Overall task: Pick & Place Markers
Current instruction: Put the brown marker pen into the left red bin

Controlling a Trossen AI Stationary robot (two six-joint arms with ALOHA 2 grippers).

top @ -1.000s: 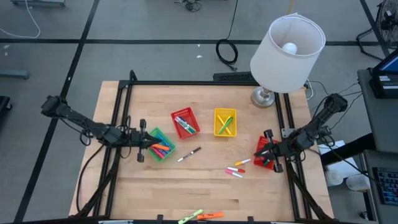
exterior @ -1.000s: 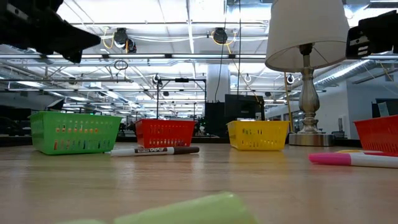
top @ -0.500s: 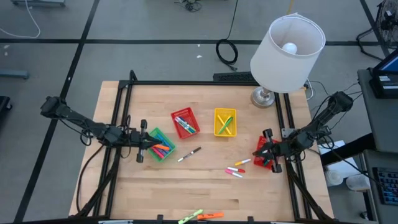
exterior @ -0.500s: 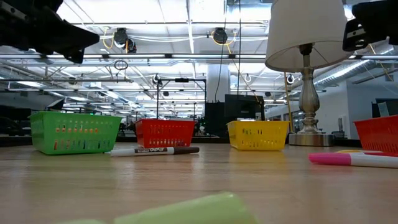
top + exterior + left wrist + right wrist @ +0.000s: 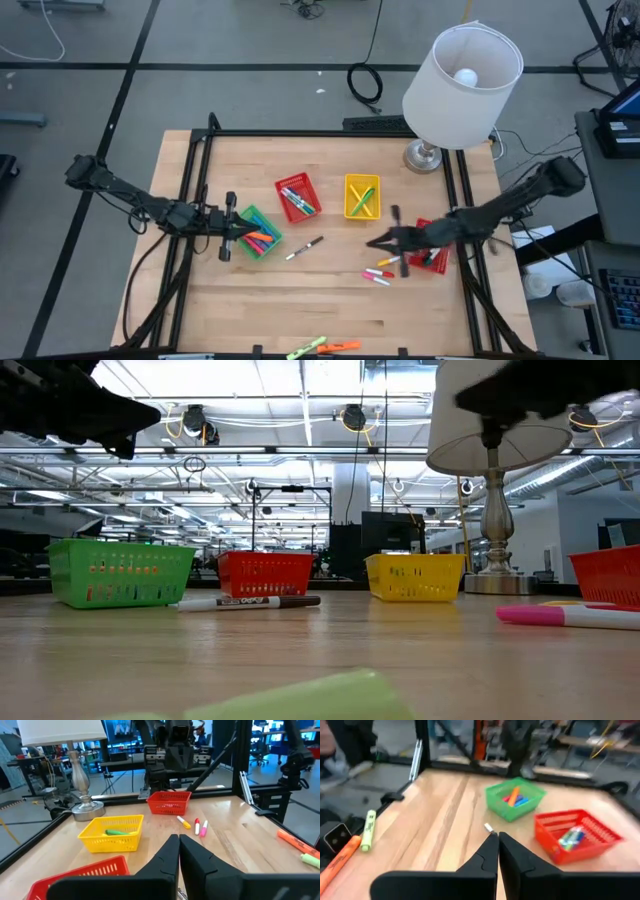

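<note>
The right claw, pressed together and empty, hangs near loose markers on the counter: light, stiff, likely rolling, best pinched mid-barrel.

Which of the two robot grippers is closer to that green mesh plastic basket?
The left. The left gripper sits right at the green mesh plastic basket's edge, on its left side in the high view. The right gripper is well off to the basket's right, near loose markers.
</note>
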